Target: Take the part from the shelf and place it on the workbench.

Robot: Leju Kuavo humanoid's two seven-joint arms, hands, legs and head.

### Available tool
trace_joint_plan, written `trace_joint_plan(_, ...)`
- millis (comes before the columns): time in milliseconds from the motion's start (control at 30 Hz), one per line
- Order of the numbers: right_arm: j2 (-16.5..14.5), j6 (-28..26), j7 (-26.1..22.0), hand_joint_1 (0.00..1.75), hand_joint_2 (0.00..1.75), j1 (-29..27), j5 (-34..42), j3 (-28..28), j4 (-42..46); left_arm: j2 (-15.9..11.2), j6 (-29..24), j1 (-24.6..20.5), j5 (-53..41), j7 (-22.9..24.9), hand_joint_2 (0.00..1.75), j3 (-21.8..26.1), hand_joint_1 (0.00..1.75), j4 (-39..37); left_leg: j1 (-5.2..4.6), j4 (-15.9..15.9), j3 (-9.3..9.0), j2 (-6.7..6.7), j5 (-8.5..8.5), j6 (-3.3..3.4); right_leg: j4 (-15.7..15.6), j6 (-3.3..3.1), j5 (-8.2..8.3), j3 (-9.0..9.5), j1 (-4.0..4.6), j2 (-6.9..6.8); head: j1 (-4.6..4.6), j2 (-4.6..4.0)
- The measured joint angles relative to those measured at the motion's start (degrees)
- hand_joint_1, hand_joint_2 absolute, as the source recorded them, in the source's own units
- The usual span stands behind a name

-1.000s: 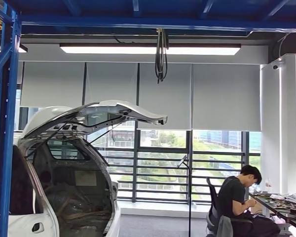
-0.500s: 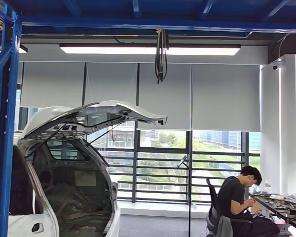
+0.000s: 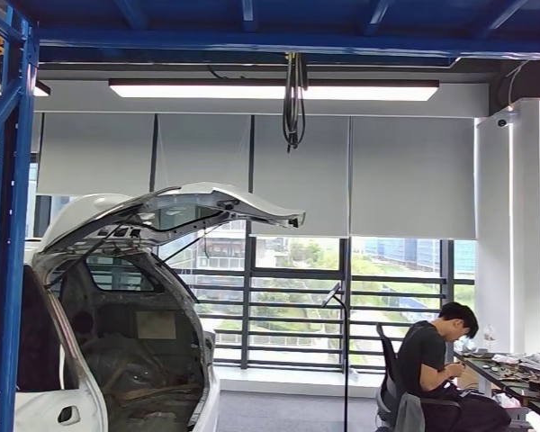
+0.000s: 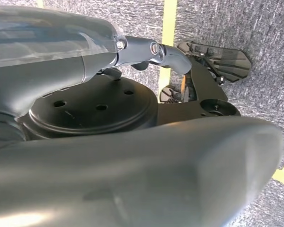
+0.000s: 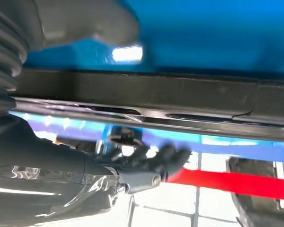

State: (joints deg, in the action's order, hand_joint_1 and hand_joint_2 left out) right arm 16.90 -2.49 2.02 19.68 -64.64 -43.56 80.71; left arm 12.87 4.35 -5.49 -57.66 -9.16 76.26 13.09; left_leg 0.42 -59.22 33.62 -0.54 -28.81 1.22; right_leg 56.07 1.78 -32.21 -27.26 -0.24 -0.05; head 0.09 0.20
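In the right wrist view a long dark part [image 5: 176, 101] with a shiny metal edge runs along a blue shelf [image 5: 219, 33]. My right hand [image 5: 108, 94] straddles it, the grey thumb [image 5: 90, 21] on one side against the blue surface and the dark fingers [image 5: 151, 163] on the other. Blue shows between the thumb and the part, so the hand does not grip it. My left hand [image 4: 140, 118] hangs over the floor with a finger [image 4: 169, 52] stretched out and nothing in it.
The head view looks high across the hall: a blue rack post [image 3: 9, 225] at the left, a white car [image 3: 118, 297] with its tailgate up, and a seated person [image 3: 434, 369] at a cluttered table [image 3: 518, 373] on the right. A red band shows below the shelf.
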Motion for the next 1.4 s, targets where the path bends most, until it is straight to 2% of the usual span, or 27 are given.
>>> trace_joint_plan(200, -0.47, -1.20, 1.03, 1.75, 1.75, -0.78, -8.25, -0.31, 1.71, 0.00, -0.05, 0.00, 0.03, -0.36, 0.00, 0.02, 0.00, 0.00, 0.00, 0.00, 0.00, 0.00, 0.00, 0.00, 0.00, 0.00, 0.00, 0.00, 0.00, 0.00, 0.00, 0.00)
trace_joint_plan(433, -0.98, -1.48, 0.31, 1.75, 1.75, -1.76, -10.00, -0.01, 3.68, 0.00, -0.10, 0.01, 0.06, -1.00, 0.00, 0.01, 0.00, 0.00, 0.00, 0.00, 0.00, 0.00, 0.00, 0.00, 0.00, 0.00, 0.00, 0.00, 0.00, -0.01, 0.00, 0.00)
trace_joint_plan(567, -1.61, -3.36, 0.15, 1.75, 1.75, -3.68, -10.89, 1.49, 5.60, 0.00, -0.55, 0.04, 0.02, -2.84, 1.75, 0.00, 0.00, 0.00, 0.00, 0.00, 0.00, 0.00, 0.00, 0.00, 0.00, 0.00, 0.00, 0.00, 0.00, -0.01, 0.00, 0.00)
trace_joint_plan(833, -4.27, -8.31, 0.60, 1.75, 1.75, -9.71, -13.02, 9.01, 16.30, -0.01, -0.19, 0.19, 1.07, -5.38, 1.75, 0.02, 0.00, 0.00, 0.00, 0.01, 0.02, 0.00, -0.01, -0.01, 0.00, 0.00, -0.01, -0.03, 0.00, -0.01, 0.00, 0.00)
trace_joint_plan(1167, -9.05, -10.93, -2.71, 1.75, 1.75, -12.72, -9.98, 18.35, 27.34, -0.36, -1.17, 0.08, 3.48, -4.03, 1.75, 1.06, 0.00, 0.00, 0.00, 0.01, 0.01, 0.00, -0.01, -0.01, 0.00, 0.00, -0.01, -0.01, 0.00, 0.00, 0.00, 0.00)
trace_joint_plan(1300, -11.39, -11.30, -4.94, 1.75, 1.75, -13.30, -2.49, 22.02, 29.35, -0.69, -0.60, 0.01, 4.39, -4.23, 1.75, 1.72, 0.00, 0.00, 0.00, 0.01, 0.01, 0.00, -0.01, -0.01, 0.00, 0.00, -0.01, -0.01, 0.00, 0.00, 0.00, 0.00)
trace_joint_plan(1400, -14.38, -8.24, -8.33, 1.75, 1.75, -13.74, 12.07, 25.81, 30.52, -0.92, 0.08, 0.05, 5.15, -4.82, 1.75, 1.95, 0.00, 0.00, 0.00, 0.01, 0.01, 0.00, -0.01, -0.01, 0.00, 0.00, -0.01, -0.02, 0.00, 0.00, 0.00, 0.00)
